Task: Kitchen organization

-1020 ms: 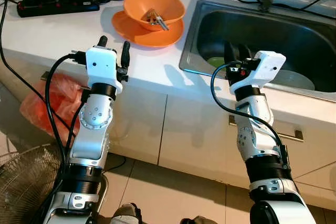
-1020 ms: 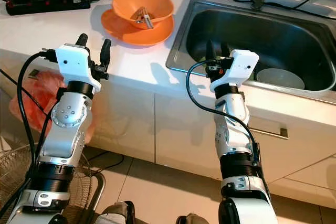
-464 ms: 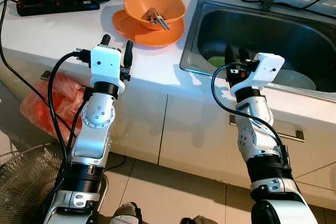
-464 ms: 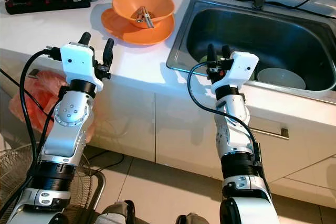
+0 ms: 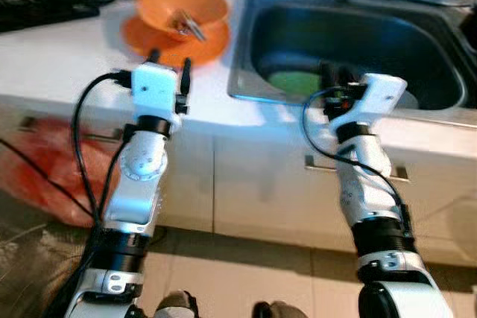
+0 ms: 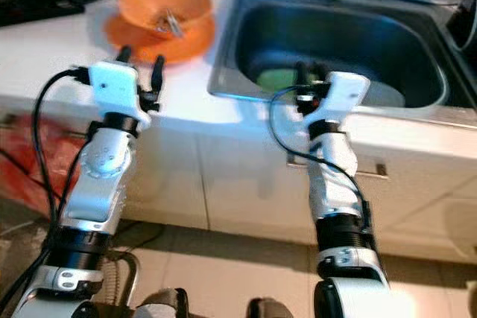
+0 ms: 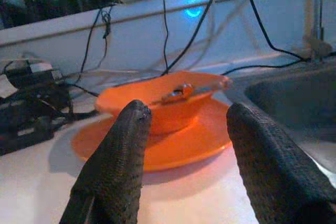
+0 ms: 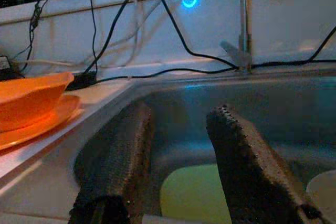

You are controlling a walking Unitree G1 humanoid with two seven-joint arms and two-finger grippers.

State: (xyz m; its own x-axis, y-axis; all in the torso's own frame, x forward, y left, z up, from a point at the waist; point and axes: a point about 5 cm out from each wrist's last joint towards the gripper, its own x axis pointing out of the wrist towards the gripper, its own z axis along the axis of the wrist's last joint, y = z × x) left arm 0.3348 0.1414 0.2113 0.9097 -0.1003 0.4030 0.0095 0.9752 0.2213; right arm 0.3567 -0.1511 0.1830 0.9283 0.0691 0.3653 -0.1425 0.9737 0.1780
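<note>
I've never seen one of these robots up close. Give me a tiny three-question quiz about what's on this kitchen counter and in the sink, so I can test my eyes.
1. True or false: the orange bowl sits on an orange plate.
2. Multiple choice: what is the left gripper aimed at? A) the tap B) the orange bowl C) a cupboard handle
3. Fill in: the green dish lies inside the ____, ahead of the right gripper.

Key
1. True; something metal, too blurred to name, lies in the bowl.
2. B; its fingers are apart, holding nothing.
3. Sink; the right gripper is open too.
</note>
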